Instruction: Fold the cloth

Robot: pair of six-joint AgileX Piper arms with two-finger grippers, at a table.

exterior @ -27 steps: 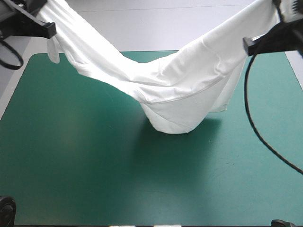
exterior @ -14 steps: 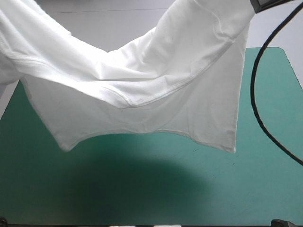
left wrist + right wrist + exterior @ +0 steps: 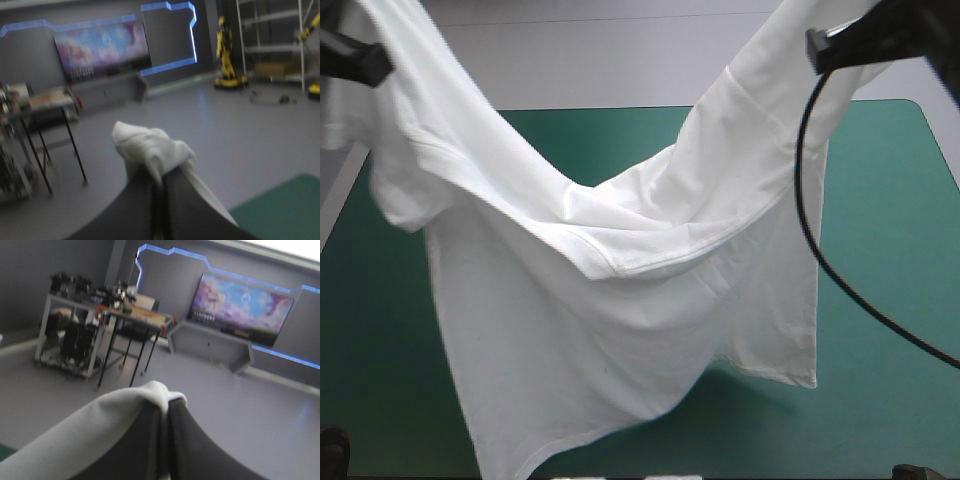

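T-shirt (image 3: 620, 330) lifted, pinched by left gripper (image 3: 159, 176), right gripper (image 3: 165, 406)

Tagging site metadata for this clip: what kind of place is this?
Probably a robot lab bench, not a home: a teal-green table cover, and one white T-shirt held up over it by the left gripper and right gripper, both shut on it.

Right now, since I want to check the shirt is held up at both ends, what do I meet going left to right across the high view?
The left arm → the T-shirt, its middle sagging over the teal-green table → the right arm.
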